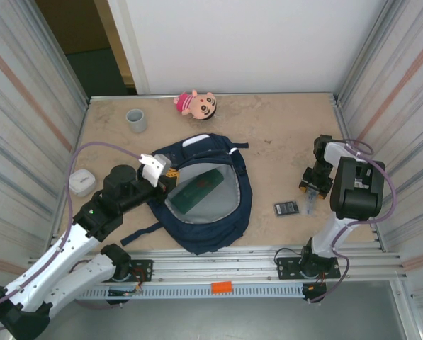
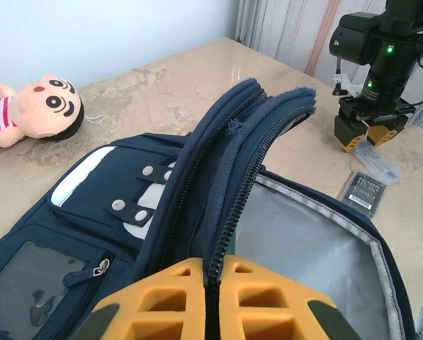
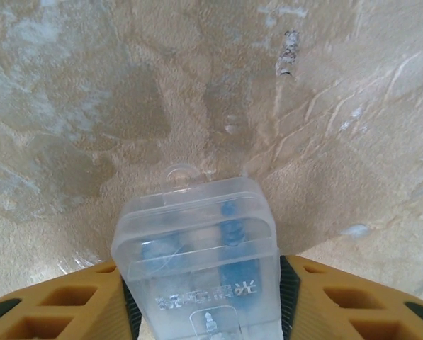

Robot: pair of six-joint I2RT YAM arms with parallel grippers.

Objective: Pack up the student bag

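Note:
The student bag [image 1: 205, 237], navy blue with white stripes, lies open in the middle of the table, and a dark green flat item [image 1: 200, 188] rests on its grey lining. My left gripper [image 1: 158, 170] is shut on the bag's zipped opening edge [image 2: 229, 184] and holds that flap up, the yellow fingers [image 2: 268, 297] pinching the fabric. At the right, my right gripper [image 1: 310, 193] points down at the table. Its pads press both sides of a clear plastic case [image 3: 197, 241] with blue contents, which lies on the tabletop.
A small black flat device [image 1: 286, 207] lies left of the right gripper. A pink plush doll [image 1: 197, 104] and a grey cup [image 1: 136, 120] sit at the back. A white case [image 1: 82, 182] is at the left edge. Corrugated walls close in both sides.

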